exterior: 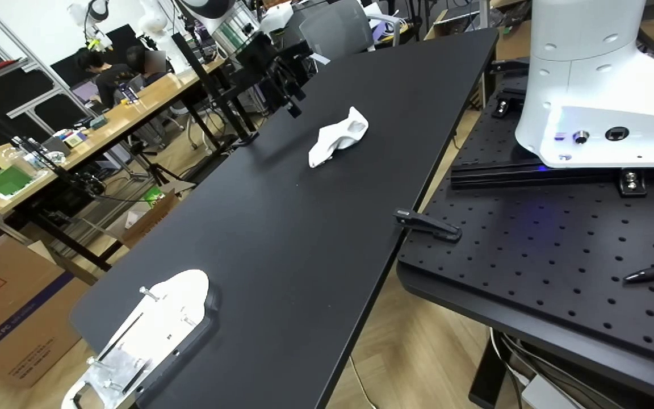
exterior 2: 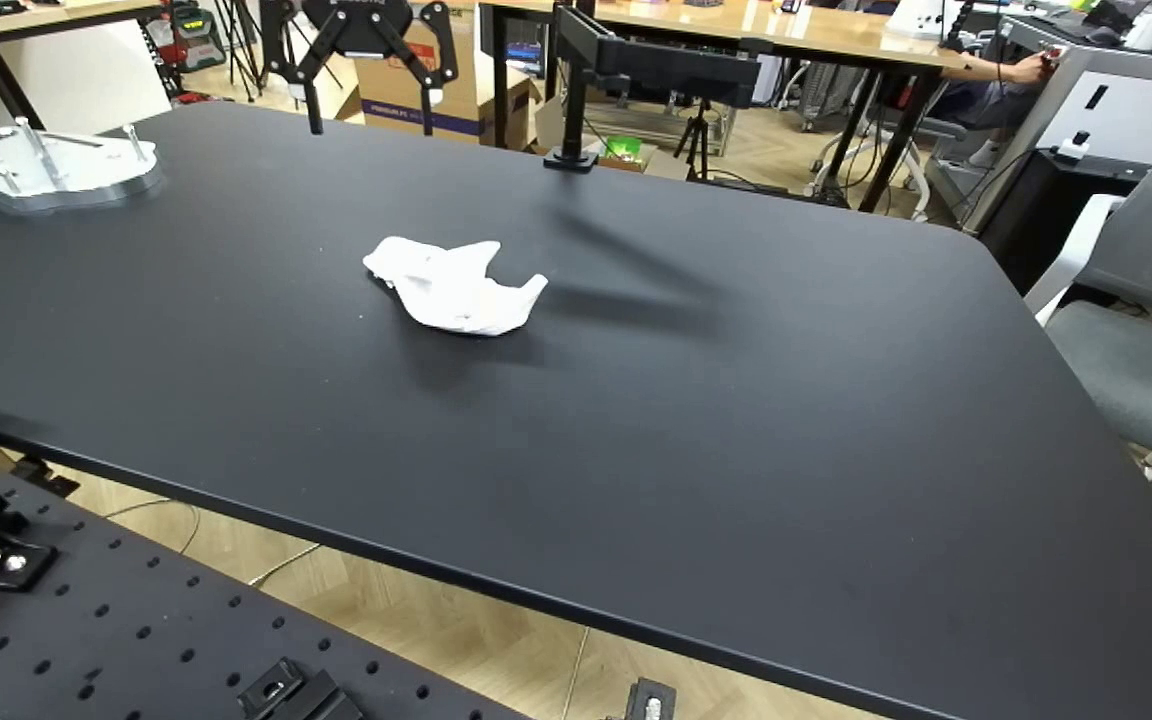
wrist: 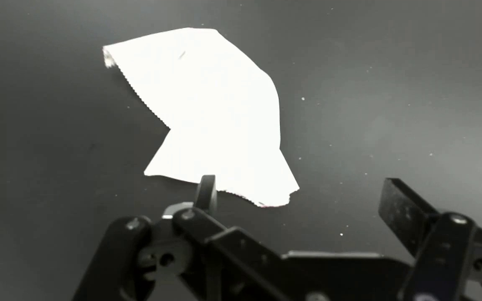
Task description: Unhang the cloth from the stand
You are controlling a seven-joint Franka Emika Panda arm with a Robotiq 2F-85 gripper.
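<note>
The cloth [wrist: 220, 104] is lying crumpled on the dark table [exterior 2: 696, 450], filling the upper centre of the wrist view and appearing left of centre in an exterior view. The gripper [exterior 2: 371, 120] is hanging above the table toward the upper left of an exterior view, its 2 fingers [exterior 2: 315, 112] spread wide and gripping nothing. In the wrist view 1 fingertip is overlapping the cloth's lower edge, but in both exterior views a gap is separating gripper and cloth. Farther out, a black stand [exterior 2: 573, 120] with a side bar [exterior 2: 676, 75], possibly the task's stand, is rising from the table edge at the upper centre of an exterior view and is carrying no cloth. Judging from this layout, the unhanging is looking complete, and the step in hand is probably a clean retreat. Good practice is calling for spread fingers, a straight lift before sideways travel, and a route clear of the bar. If a grasp is becoming necessary, the finger gap, sitting toward the cloth's lower right in the wrist view, is needing centring over a raised fold before a slow descent; limp fabric is likely to be slipping under a shallow pinch.
</note>
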